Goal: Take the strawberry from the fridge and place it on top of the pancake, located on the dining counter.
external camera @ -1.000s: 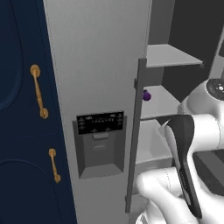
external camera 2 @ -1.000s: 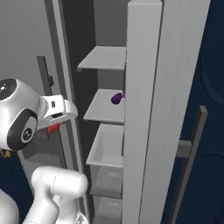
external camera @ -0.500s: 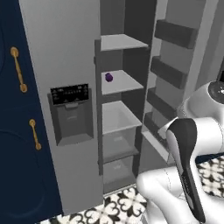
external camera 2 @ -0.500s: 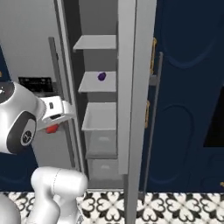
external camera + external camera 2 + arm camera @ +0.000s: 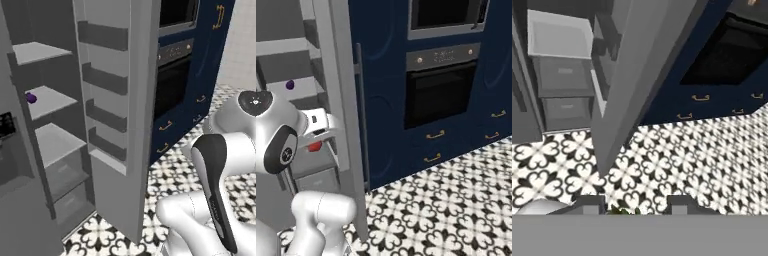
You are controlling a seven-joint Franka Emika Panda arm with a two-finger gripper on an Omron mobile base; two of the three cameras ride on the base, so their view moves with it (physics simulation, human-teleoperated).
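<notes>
In the right base view my gripper [image 5: 315,144] hangs at the left, shut on the small red strawberry [image 5: 315,146], just in front of the open grey fridge [image 5: 286,65]. A bit of green from the strawberry [image 5: 619,211] peeks between the two dark fingertips [image 5: 592,204] in the hand view, which looks down past the fridge door [image 5: 639,75] onto the tiled floor. The fridge [image 5: 47,105] stands open with pale shelves. The pancake and the dining counter are out of view.
A purple round item [image 5: 31,98] lies on a middle fridge shelf [image 5: 290,85]. The open fridge door [image 5: 117,110] juts out close to the arm. To the right are a black wall oven [image 5: 441,85], navy cabinets [image 5: 212,45] and patterned floor [image 5: 446,205].
The whole scene has swung left as the base turns right: the fridge has slid to the left edge and the oven has come into view. The strawberry stays in the gripper.
</notes>
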